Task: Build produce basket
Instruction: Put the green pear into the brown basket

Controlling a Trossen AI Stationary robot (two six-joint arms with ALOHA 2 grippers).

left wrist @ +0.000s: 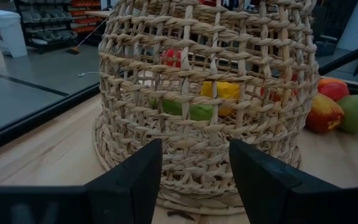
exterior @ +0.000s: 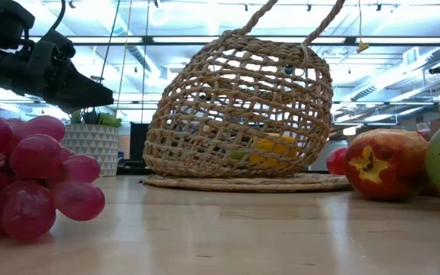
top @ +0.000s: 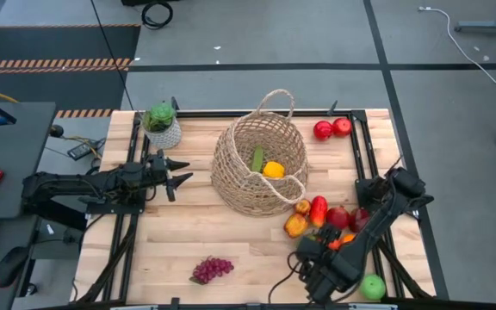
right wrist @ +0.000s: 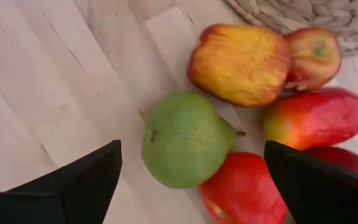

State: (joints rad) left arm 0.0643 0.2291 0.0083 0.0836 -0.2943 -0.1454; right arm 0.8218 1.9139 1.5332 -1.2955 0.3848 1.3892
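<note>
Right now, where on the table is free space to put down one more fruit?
Bare wood lies between the grapes and the basket, and in front of the left claw. It is crowded at the basket's right, where the fruit pile sits under the open right claw.

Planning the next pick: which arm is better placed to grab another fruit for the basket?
Right. The right gripper hangs open directly over the green pear in the fruit cluster. The left gripper sits across the basket, empty and away from loose fruit.
</note>
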